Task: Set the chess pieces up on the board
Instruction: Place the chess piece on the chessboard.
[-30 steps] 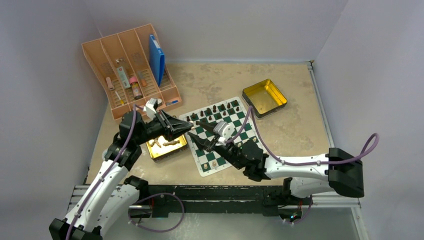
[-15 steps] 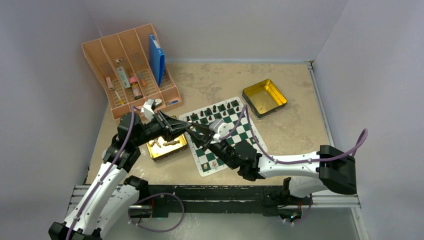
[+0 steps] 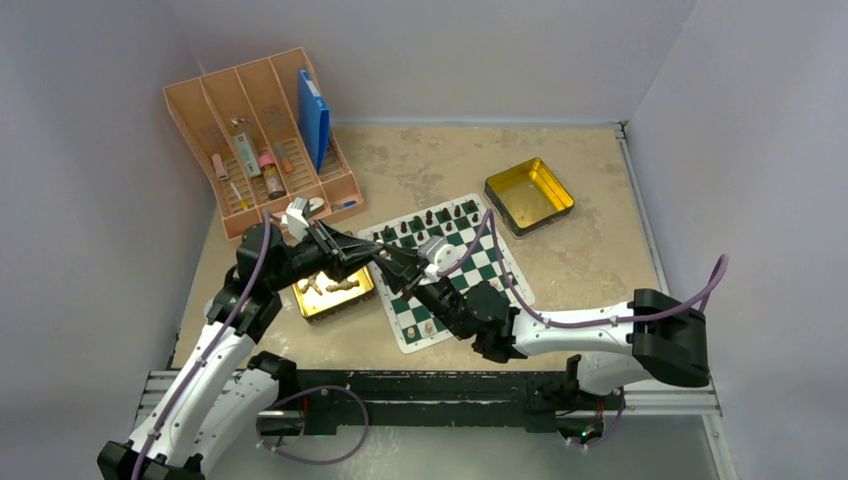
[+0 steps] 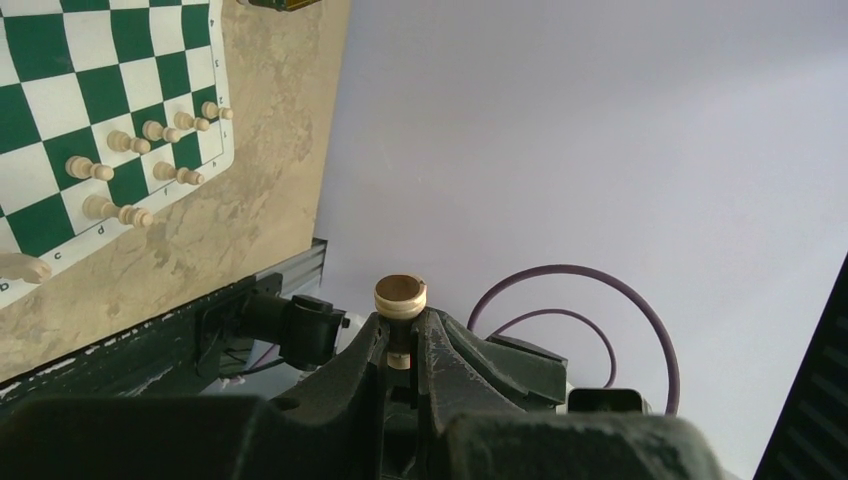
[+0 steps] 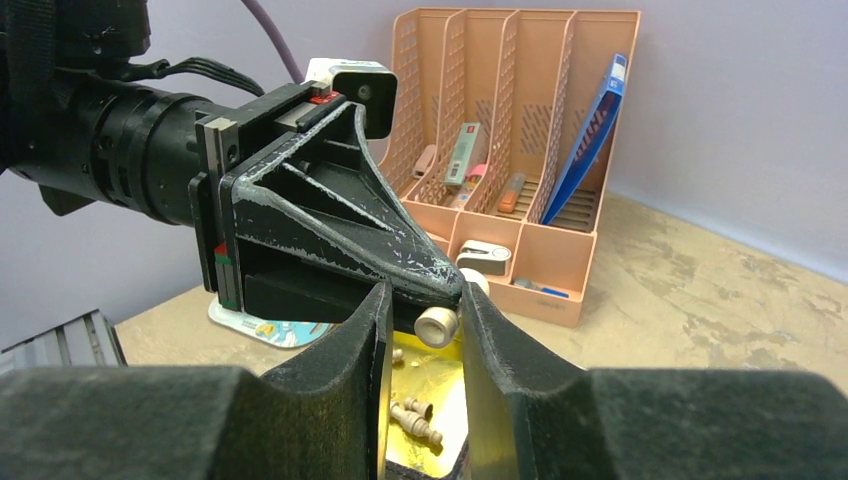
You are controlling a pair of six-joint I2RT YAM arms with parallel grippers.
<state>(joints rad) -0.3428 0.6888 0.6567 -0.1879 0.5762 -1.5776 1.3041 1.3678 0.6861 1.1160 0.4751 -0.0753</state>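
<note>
My left gripper (image 3: 376, 257) is shut on a tan chess piece (image 4: 400, 295) and holds it in the air above the board's left edge, round base outward. My right gripper (image 3: 397, 263) meets it tip to tip. In the right wrist view its fingers (image 5: 380, 320) are closed on the piece's base (image 5: 437, 325). The green and white board (image 3: 482, 268) has several tan pieces (image 3: 428, 327) standing along its near edge, which also show in the left wrist view (image 4: 130, 140). More tan pieces (image 5: 415, 415) lie in the gold tin (image 3: 352, 297) below the grippers.
Dark brown chessmen (image 3: 430, 220) stand along the board's far rows. A second gold tin (image 3: 528, 195) sits at the back right. An orange file rack (image 3: 262, 140) with a blue folder stands at the back left. A printed card (image 5: 262, 328) lies beside the near tin.
My right gripper has moved slightly left and closed its fingers on the held piece. My left gripper has shifted slightly left, still holding the piece.
</note>
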